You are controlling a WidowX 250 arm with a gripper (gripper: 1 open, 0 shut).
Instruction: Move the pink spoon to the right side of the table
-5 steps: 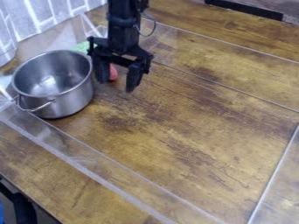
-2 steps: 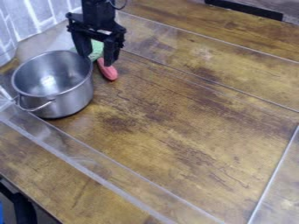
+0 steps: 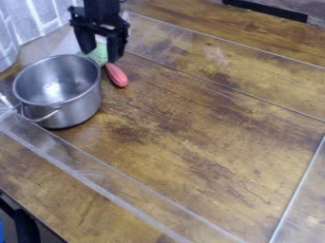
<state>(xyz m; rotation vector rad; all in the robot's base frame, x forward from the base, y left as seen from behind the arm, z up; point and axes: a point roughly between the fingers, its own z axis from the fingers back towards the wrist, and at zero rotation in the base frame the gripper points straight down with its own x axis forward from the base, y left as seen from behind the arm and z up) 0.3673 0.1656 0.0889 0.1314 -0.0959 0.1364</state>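
Observation:
The pink spoon (image 3: 116, 75) is a small reddish-pink oblong piece lying on the dark wooden table (image 3: 216, 123), just right of the steel pot. My black gripper (image 3: 101, 41) hangs above and slightly behind the spoon, at the top left of the view. Its fingers (image 3: 117, 42) stand apart and hold nothing. A light green rounded object (image 3: 98, 55) shows between and behind the fingers.
A steel pot (image 3: 56, 88) with a handle stands at the left. Clear glossy strips (image 3: 229, 90) cross the table diagonally. A white cloth (image 3: 32, 14) lies at the top left corner. The table's front edge runs along the bottom left.
My gripper has moved left and back, from over the spoon to behind it. The spoon, partly hidden earlier, now lies in plain view on the table.

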